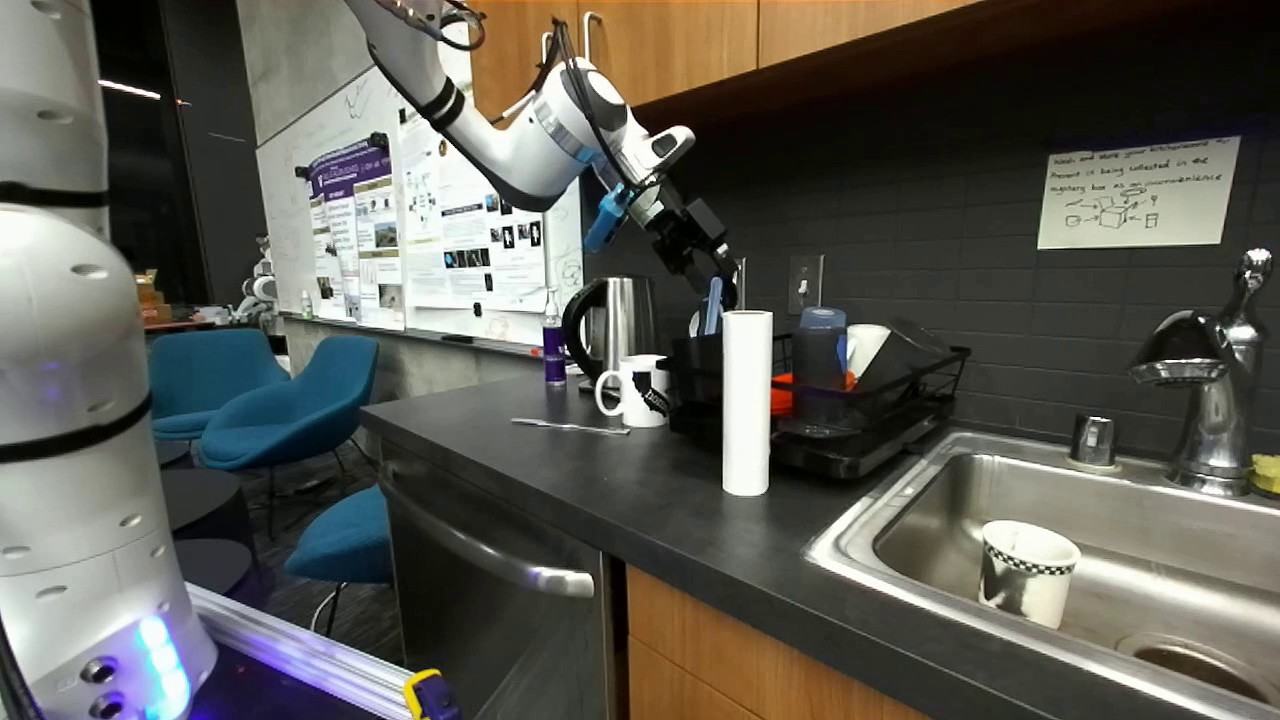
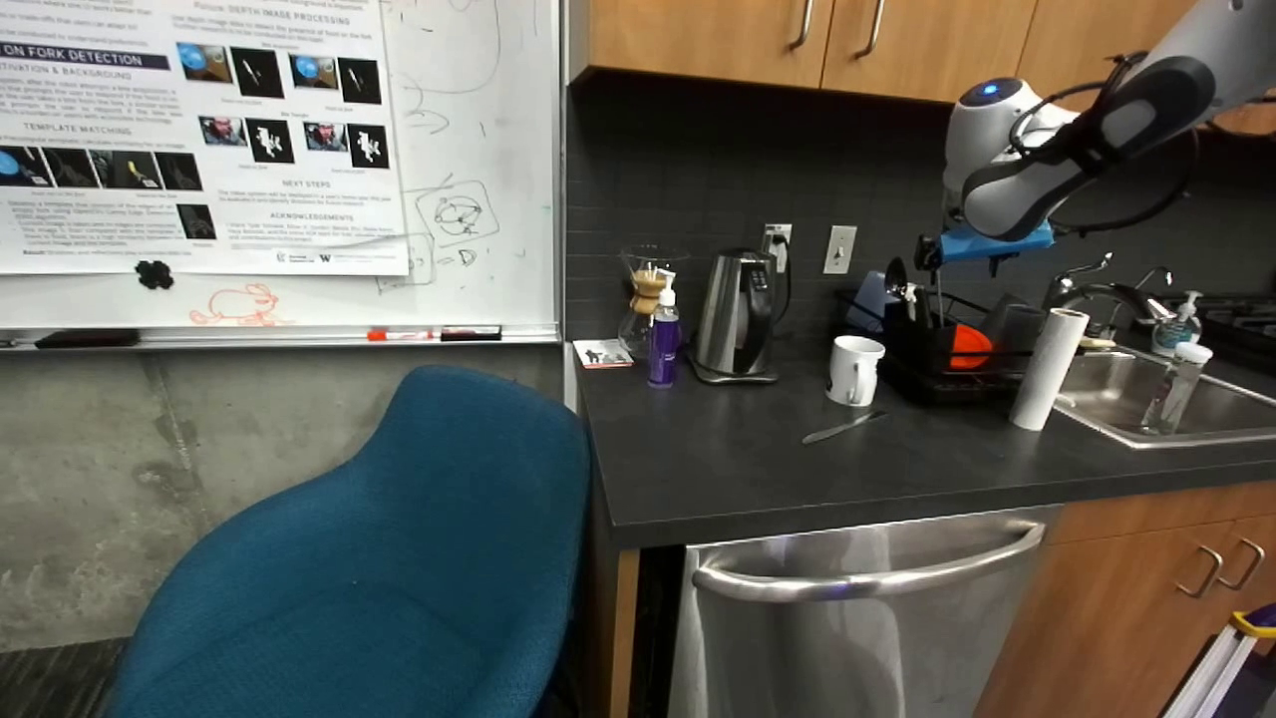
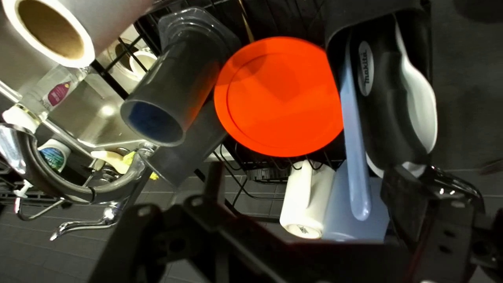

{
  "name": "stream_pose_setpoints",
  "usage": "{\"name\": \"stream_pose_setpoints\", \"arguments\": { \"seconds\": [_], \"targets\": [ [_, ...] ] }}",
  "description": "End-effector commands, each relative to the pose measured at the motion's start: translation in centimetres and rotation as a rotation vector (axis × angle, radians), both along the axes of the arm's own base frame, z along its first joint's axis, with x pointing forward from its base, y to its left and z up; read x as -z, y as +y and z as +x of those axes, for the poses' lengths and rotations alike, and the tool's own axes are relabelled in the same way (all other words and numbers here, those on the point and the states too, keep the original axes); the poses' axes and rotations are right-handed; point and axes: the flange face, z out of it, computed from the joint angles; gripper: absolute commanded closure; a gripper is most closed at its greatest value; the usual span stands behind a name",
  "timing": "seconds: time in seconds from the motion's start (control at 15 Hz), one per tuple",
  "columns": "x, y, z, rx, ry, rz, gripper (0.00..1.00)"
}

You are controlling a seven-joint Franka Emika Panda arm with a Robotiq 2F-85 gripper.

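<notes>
My gripper (image 3: 308, 186) is open above the black dish rack (image 1: 850, 455), at its utensil holder. It also shows in an exterior view (image 1: 712, 275); in an exterior view (image 2: 932, 261) its fingers are small and dark. In the wrist view a light-blue utensil handle (image 3: 355, 169) stands between the fingers. A black utensil (image 3: 383, 102) and a white spoon-like piece (image 3: 422, 106) are beside the right-hand finger; contact cannot be told. An orange round dish (image 3: 279, 98), a dark tumbler (image 3: 161, 94), a white mug (image 3: 302, 200) and a blue container (image 3: 338, 216) are in the rack.
A white paper roll (image 1: 747, 400) stands before the rack. A handled mug (image 2: 854, 369), a knife (image 2: 845, 427), a kettle (image 2: 736, 319) and a purple bottle (image 2: 663, 339) are on the counter. The sink (image 1: 900, 510) holds a cup (image 1: 1028, 575). Cabinets (image 1: 680, 45) hang above.
</notes>
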Motion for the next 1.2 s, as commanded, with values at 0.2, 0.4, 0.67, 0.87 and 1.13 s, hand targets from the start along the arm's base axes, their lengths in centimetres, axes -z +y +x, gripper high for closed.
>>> {"name": "stream_pose_setpoints", "arguments": {
  "seconds": [0.2,0.4,0.67,0.87,1.13],
  "targets": [
    [-1.6,0.5,1.7,0.010,-0.019,-0.037,0.00],
    [-1.4,-0.1,1.9,0.030,-0.013,-0.044,0.00],
    [-0.6,-0.2,1.6,0.036,0.005,-0.017,0.00],
    [-0.2,-0.3,1.5,0.040,0.013,-0.008,0.26],
    [0.1,-0.7,1.3,0.045,0.019,-0.015,0.56]
  ]
}}
